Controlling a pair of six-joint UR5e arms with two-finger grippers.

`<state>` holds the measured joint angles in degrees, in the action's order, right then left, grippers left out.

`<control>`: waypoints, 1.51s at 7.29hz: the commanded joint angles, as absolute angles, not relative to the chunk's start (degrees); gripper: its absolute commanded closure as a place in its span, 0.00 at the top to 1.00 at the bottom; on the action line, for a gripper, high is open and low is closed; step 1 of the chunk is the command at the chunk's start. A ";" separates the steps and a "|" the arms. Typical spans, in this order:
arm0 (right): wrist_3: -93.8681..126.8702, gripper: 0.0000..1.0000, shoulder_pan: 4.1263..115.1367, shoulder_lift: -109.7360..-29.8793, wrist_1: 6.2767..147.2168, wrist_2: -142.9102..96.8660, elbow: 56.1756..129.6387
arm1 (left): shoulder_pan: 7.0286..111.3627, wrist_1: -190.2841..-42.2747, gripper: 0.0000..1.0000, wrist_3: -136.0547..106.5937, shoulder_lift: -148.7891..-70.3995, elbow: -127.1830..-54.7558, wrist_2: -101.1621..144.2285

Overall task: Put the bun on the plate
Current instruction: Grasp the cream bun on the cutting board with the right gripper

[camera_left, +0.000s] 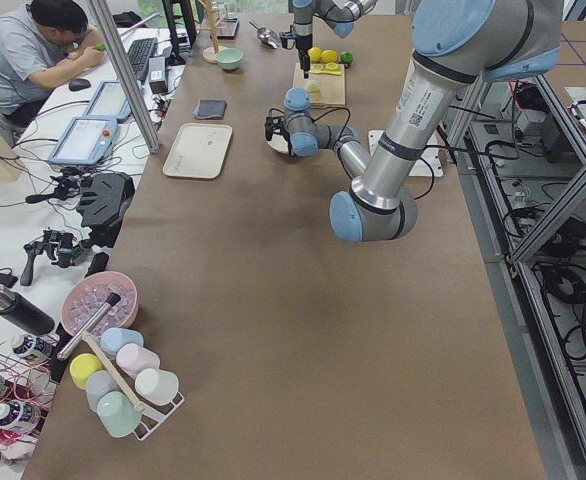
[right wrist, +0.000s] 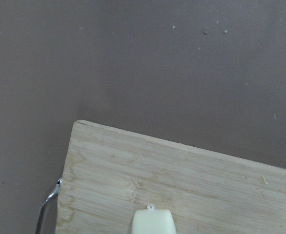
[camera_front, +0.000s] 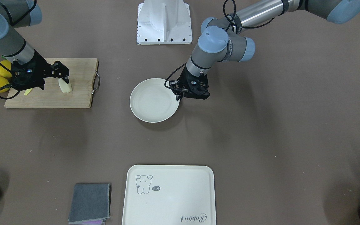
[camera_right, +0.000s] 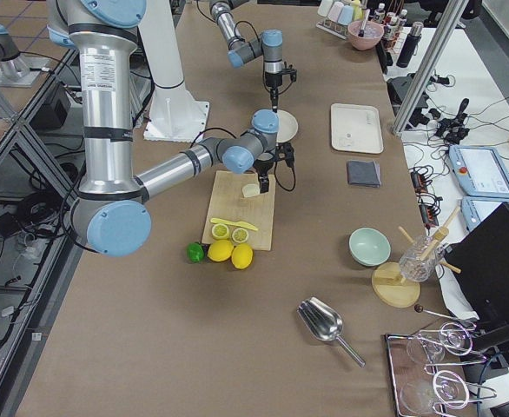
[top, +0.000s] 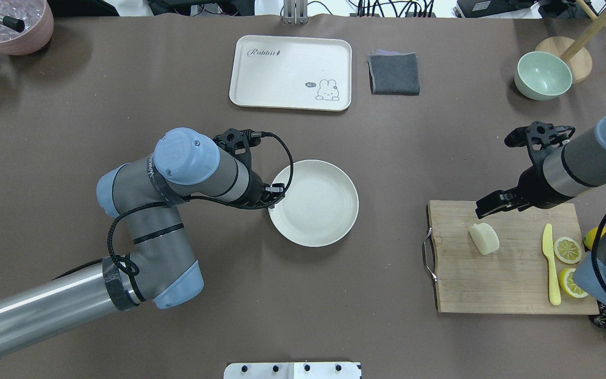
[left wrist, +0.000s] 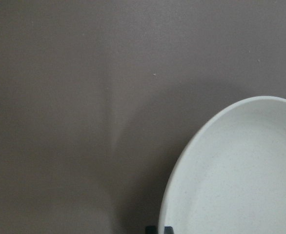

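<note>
Overhead exterior: right claw (top: 487, 208) hovering, cannot tell opening; bun (top: 484, 238) just below. Risks squashing, or dropping short of plate (top: 334, 173), if pinched off-centre.

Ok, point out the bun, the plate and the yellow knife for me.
bun (top: 484, 238): overhead view, middle of its top face.
plate (top: 320, 206): overhead view, bare inner floor.
yellow knife (top: 549, 263): overhead view, midway along its length.

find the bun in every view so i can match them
Front-facing: bun upper left.
Overhead: bun at right.
Exterior left: bun tiny, far end.
Exterior right: bun near centre.
Left wrist: not in it.
Right wrist: bun at bottom edge.
Landmark: wooden board beneath it.
</note>
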<state>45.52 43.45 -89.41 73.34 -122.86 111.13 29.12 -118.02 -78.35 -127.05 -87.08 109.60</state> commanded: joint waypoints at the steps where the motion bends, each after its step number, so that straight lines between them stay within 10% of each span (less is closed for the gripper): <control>1: 45.53 0.95 40.26 -88.95 73.48 -121.56 108.91 | 29.09 -118.30 0.83 -79.10 -127.35 -86.92 109.51; 3: 45.53 0.73 38.77 -88.86 73.65 -122.16 108.37 | 29.18 -118.39 0.90 -80.15 -127.70 -87.10 109.51; 5: 44.83 0.00 38.85 -88.94 73.74 -122.78 108.46 | 29.27 -118.39 0.90 -81.12 -128.14 -87.10 109.51; 11: 45.70 0.00 40.34 -69.93 87.50 -123.23 109.25 | 36.53 -118.13 0.90 -79.64 -120.97 -92.97 115.01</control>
